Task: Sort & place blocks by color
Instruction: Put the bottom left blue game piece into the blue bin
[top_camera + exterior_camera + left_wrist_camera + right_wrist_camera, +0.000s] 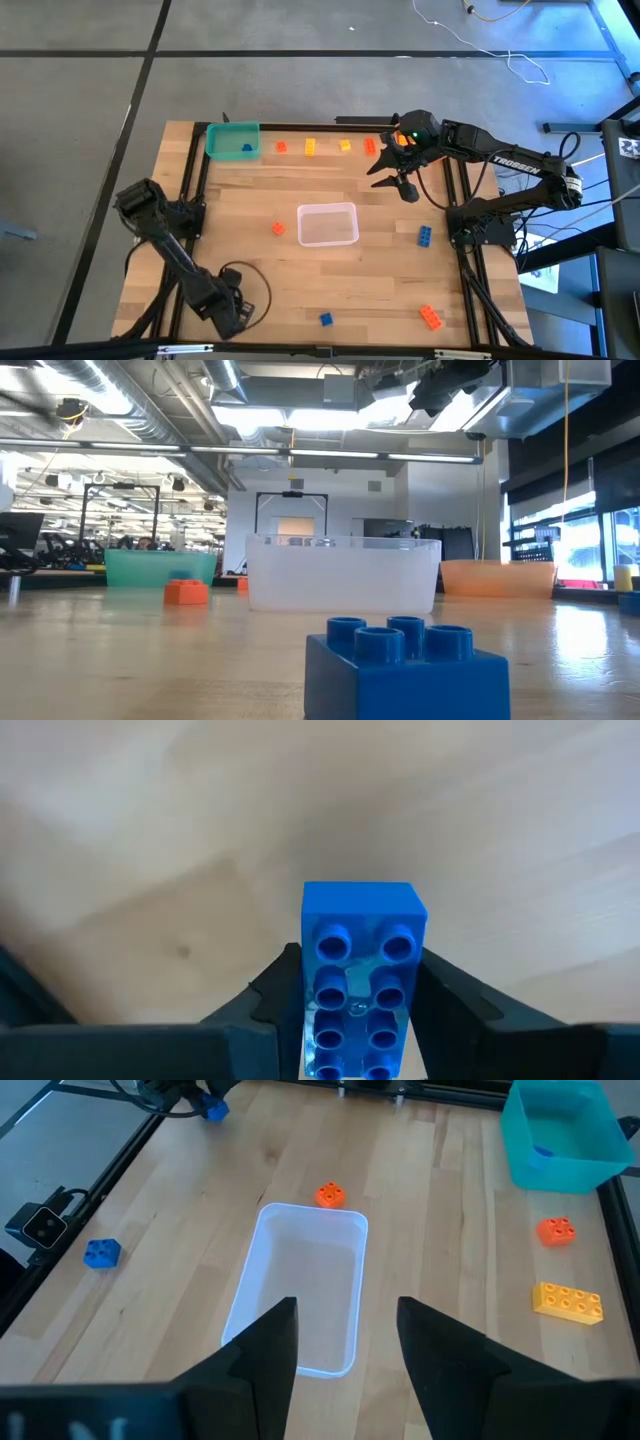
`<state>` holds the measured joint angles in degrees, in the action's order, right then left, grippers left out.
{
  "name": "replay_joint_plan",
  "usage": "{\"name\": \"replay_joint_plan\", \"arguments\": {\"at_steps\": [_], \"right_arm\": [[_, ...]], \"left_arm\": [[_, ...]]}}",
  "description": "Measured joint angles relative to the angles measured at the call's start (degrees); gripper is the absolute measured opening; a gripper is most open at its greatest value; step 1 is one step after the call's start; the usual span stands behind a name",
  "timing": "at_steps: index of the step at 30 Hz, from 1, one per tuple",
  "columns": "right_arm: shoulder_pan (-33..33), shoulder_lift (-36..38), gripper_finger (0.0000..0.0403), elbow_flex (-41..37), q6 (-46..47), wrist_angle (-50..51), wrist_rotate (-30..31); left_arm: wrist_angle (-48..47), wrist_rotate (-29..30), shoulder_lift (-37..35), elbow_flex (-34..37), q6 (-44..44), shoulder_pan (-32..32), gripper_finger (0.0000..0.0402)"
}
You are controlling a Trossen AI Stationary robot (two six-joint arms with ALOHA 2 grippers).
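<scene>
Surface (390,290) of pale wood planks. Right arm, white "TROSSEN" lettering, hand (403,183) empty, fingers parted, above far edge. Left hand (350,1020), near corner, fingers flanking long blue studded plastic brick (360,975); grip unclear.

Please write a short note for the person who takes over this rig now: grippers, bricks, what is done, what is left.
Left gripper: at the table's near left corner, fingers closed on a blue brick; I cannot tell if it is lifted.
Right gripper: open, empty, over the far right side by the orange bin.
Done: one blue piece lies in the teal bin. The clear bin is empty.
Left: the far-edge row of orange and yellow bricks, an orange brick beside the clear bin, two loose blue ones, and an orange one at the near right.
</scene>
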<state>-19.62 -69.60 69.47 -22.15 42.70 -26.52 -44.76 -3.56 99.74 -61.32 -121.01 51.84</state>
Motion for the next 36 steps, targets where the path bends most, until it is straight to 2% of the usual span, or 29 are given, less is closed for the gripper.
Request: {"name": "replay_joint_plan", "arguments": {"at_steps": [5,10,21,26,31,36], "right_arm": [[0.0,0.0,0.0173,0.0,0.0,0.0,0.0],[0.0,0.0,0.0173,0.0,0.0,-0.1,0.0],[0.0,0.0,0.0173,0.0,-0.6,-2.3,0.6],[-0.3,0.0,0.0173,0.0,5.2,-6.4,8.6],[-0.3,0.0,0.0173,0.0,5.4,-6.6,17.7],[-0.4,0.0,0.0173,0.0,5.5,-6.7,20.9]], "left_arm": [[-6.6,2.1,-6.5,0.0,8.4,-5.6,0.0130],[-13.0,5.6,-13.5,-0.1,15.2,-13.9,0.0130],[-20.4,15.9,-26.2,-0.2,34.7,-40.6,0.0130],[-20.0,17.2,-27.2,-0.2,47.6,-55.1,0.0130],[-17.5,17.4,-27.0,-0.2,62.7,-69.4,0.0130],[-10.1,18.7,-26.9,-0.2,76.1,-83.1,0.0130]]}}
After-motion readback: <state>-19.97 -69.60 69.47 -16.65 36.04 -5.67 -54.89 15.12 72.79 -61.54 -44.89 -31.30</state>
